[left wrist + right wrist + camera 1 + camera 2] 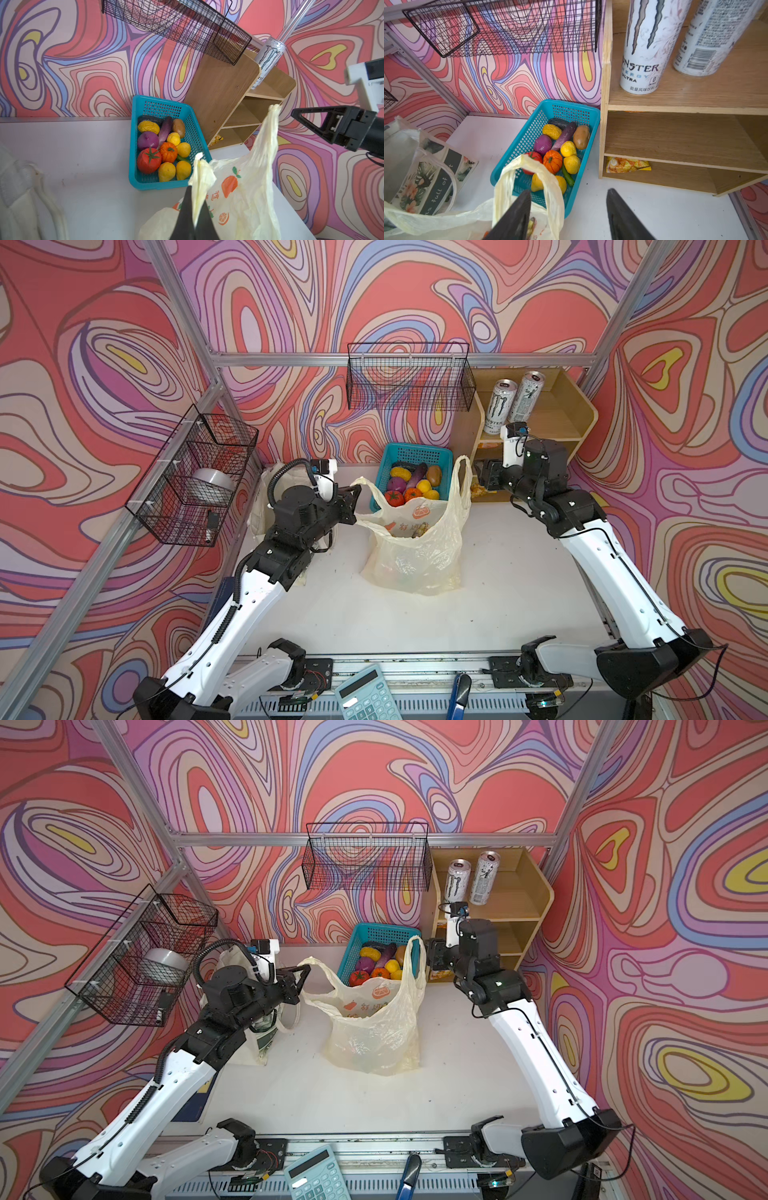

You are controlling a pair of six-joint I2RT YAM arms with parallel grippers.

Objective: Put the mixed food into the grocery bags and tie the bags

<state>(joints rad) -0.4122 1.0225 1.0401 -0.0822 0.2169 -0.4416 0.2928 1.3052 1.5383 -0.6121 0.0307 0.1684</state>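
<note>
Heads up: your left pincer (196,195) is clenched on one loop handle of the plastic bag (415,560), holding it up and out to the side. Your right pincer (569,192) is released with nothing in it, just beside the other handle (463,477), which stands up on its own. The bag sits mid-tabletop (519,572), right in front of the teal basket (419,452), where most of the toy produce (394,497) lies.

What I'd worry about: that film looks thin and slippery. A hard tug from the left could slide the handle out, or drag and tip the bag, since only one side is held. The free handle looks floppy too. If it sags into the mouth, you'd be dropping food onto closed plastic. In the right wrist view one of the fingers (517,212) sits right at that loop. I can't tell if it's through it, so a blind lift might snag.

The right wrist view best shows the snack packet (627,164) in the bottom compartment of the wooden shelf (675,135), plus the canvas tote (425,166) and its print. In both top views the left arm covers most of the tote. The left wrist view is the one that shows the left grip close up.
</note>
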